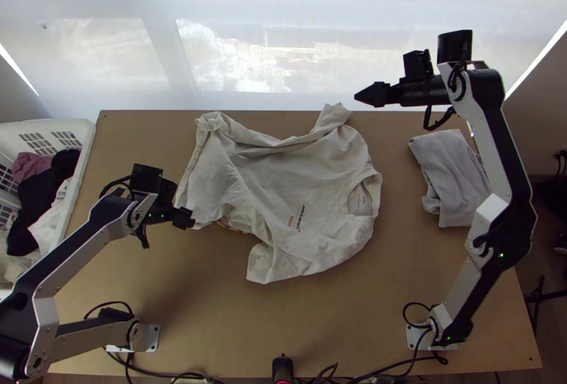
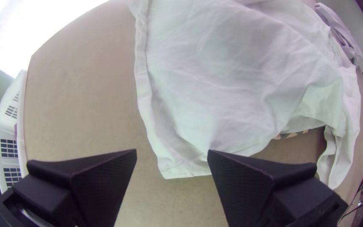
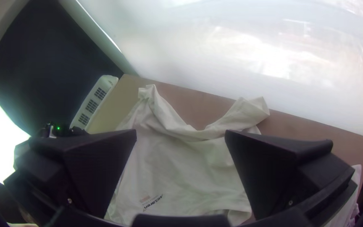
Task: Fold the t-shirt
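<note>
The off-white t-shirt (image 1: 298, 193) lies loosely spread and wrinkled on the table, collar toward the right, hem toward the left, one sleeve at the far side and one at the near side. My left gripper (image 1: 186, 218) is at the hem's near left corner. In the left wrist view, my left gripper (image 2: 172, 157) is open with the hem corner of the shirt (image 2: 232, 84) between and beyond its fingers. My right gripper (image 1: 360, 96) hangs near the table's far edge, beyond the far sleeve. In the right wrist view, my right gripper (image 3: 180, 138) stands open over the shirt (image 3: 169, 168).
A folded light grey cloth (image 1: 450, 175) lies on the table's right side under the right arm. A white basket (image 1: 83, 164) with dark, pink and white clothes stands at the left edge. Bare table (image 1: 205, 285) stretches along the near side.
</note>
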